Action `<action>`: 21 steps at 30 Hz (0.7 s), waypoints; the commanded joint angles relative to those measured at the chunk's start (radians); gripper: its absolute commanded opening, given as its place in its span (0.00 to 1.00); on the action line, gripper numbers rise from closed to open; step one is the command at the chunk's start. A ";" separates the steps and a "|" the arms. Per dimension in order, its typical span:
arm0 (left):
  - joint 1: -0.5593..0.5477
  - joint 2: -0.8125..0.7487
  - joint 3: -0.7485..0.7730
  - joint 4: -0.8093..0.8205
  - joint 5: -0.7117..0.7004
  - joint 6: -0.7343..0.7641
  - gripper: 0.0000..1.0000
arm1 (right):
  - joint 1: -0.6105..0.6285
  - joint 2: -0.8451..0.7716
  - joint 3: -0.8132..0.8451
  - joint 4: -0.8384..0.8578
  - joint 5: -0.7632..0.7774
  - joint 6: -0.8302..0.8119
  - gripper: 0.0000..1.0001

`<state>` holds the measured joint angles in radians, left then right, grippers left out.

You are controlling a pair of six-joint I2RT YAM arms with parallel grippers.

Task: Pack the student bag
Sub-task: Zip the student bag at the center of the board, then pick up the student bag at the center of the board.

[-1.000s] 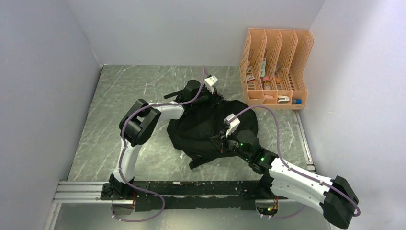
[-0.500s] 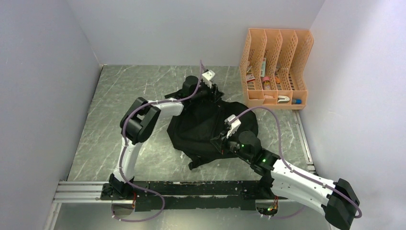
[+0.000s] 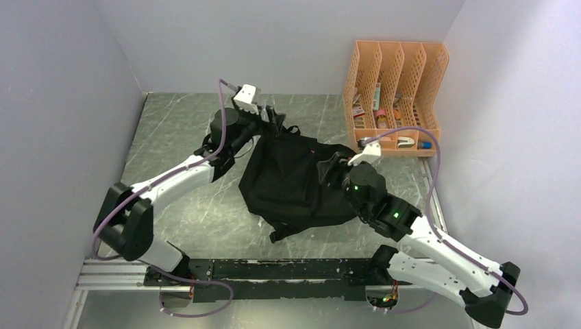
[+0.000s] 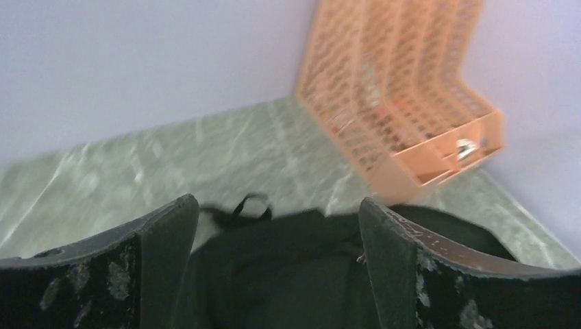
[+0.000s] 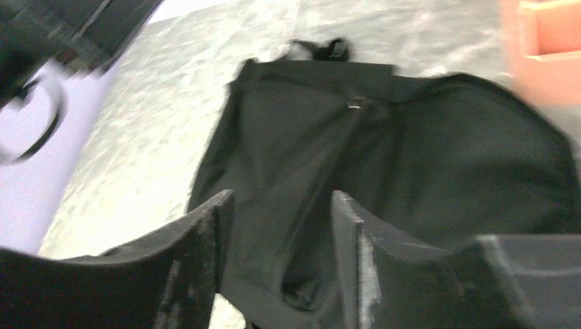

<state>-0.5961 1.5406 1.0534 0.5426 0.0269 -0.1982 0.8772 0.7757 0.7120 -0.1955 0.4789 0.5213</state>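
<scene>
The student bag [image 3: 296, 185] is a soft black backpack lying flat in the middle of the marble-patterned table, its carry loop [image 4: 248, 204] toward the back wall. My left gripper [image 3: 274, 118] hovers just past the bag's far left edge. It is open wide, and in the left wrist view [image 4: 277, 214] only the bag [image 4: 288, 274] shows below the gap. My right gripper [image 3: 334, 168] hangs over the bag's right side. It is open too [image 5: 282, 202], with black fabric [image 5: 438, 151] beneath it and nothing gripped.
An orange slotted file organiser [image 3: 397, 96] with small items in its compartments stands at the back right against the wall, also in the left wrist view [image 4: 411, 89]. Grey walls close in the table on three sides. A metal rail [image 3: 274, 271] runs along the near edge.
Both grippers have opened and let go of the bag. The left arm swung up and to the left, the right arm drew back to the right, and the bag settled flatter.
</scene>
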 commanded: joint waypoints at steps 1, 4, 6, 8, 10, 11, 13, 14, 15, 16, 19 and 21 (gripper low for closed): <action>0.042 -0.090 -0.073 -0.415 -0.308 -0.086 0.94 | -0.009 0.029 0.100 -0.445 0.389 0.325 0.66; 0.131 -0.127 -0.121 -0.515 -0.260 -0.141 0.96 | -0.068 0.067 0.111 -0.515 0.369 0.336 0.78; 0.181 -0.113 -0.139 -0.540 -0.200 -0.151 0.96 | -0.184 0.097 0.099 -0.493 0.280 0.283 0.82; 0.213 -0.084 -0.132 -0.582 -0.136 -0.145 0.96 | -0.325 0.123 0.077 -0.457 0.136 0.219 0.84; 0.221 -0.048 -0.121 -0.590 -0.086 -0.129 0.96 | -0.439 0.140 0.042 -0.421 0.025 0.180 0.86; 0.223 -0.030 -0.114 -0.589 -0.058 -0.123 0.96 | -0.474 0.147 0.026 -0.408 -0.007 0.167 0.87; 0.223 0.000 -0.106 -0.578 -0.003 -0.115 0.96 | -0.517 0.161 -0.005 -0.393 -0.030 0.153 0.87; 0.223 0.012 -0.106 -0.566 0.027 -0.113 0.96 | -0.529 0.163 -0.017 -0.382 -0.034 0.148 0.88; 0.223 0.028 -0.107 -0.554 0.052 -0.111 0.97 | -0.544 0.168 -0.032 -0.368 -0.049 0.143 0.88; 0.223 0.042 -0.106 -0.551 0.072 -0.107 0.96 | -0.559 0.170 -0.044 -0.356 -0.065 0.138 0.88; 0.223 0.078 -0.100 -0.537 0.133 -0.099 0.96 | -0.605 0.176 -0.085 -0.304 -0.150 0.131 0.88; 0.223 0.085 -0.111 -0.494 0.192 -0.110 0.96 | -0.632 0.184 -0.110 -0.269 -0.201 0.130 0.88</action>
<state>-0.3710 1.6104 0.9226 -0.0025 0.0643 -0.3103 0.2939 0.9512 0.6411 -0.5518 0.4026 0.6727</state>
